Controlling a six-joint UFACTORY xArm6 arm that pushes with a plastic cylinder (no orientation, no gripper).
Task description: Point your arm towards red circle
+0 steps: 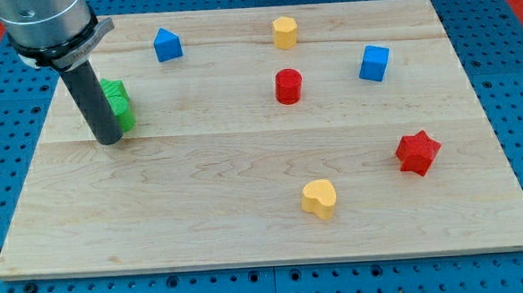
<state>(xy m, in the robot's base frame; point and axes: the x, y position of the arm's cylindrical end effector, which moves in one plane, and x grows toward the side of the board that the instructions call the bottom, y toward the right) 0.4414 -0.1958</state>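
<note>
The red circle (288, 86), a short red cylinder, stands on the wooden board (245, 174) a little above the middle. My tip (110, 139) rests on the board at the view's left, far left of the red circle. It touches or nearly touches a green block (118, 104), which the rod partly hides.
A blue block (166, 45) sits at the top left, a yellow block (284, 31) at the top centre, a blue cube (374, 62) at the upper right. A red star (418, 152) lies at the right, a yellow heart (319, 199) at the bottom centre.
</note>
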